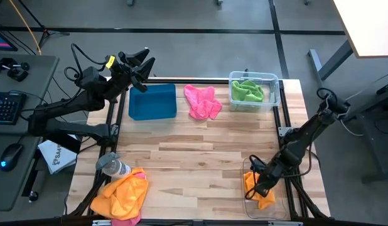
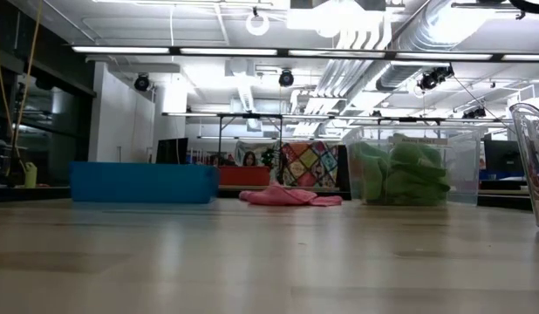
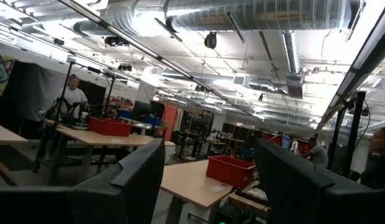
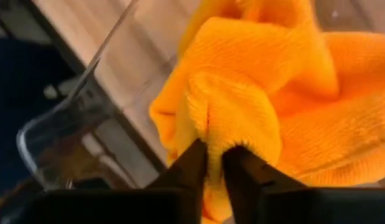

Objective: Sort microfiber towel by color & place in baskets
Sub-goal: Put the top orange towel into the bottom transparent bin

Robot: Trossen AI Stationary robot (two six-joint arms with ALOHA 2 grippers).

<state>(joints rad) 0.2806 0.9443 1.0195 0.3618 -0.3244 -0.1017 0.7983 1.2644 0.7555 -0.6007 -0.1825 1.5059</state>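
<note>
Altogether two orange towels [image 1: 257, 188], perhaps three, right gripper [image 4: 215, 163] pinching one

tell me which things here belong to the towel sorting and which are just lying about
Job:
- green towels in the far clear bin
- pink towel on the table
- blue tray
- orange pile
- orange towel pinched by the right gripper over the near clear bin

Lying about:
- bottle
- left gripper, raised, waiting behind the blue tray

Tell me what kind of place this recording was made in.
Most likely a robotics lab or open workshop hall. Exposed ceiling ducts run overhead, rows of work tables carry red bins, and a keyboard sits on a desk beside the wooden table.
</note>
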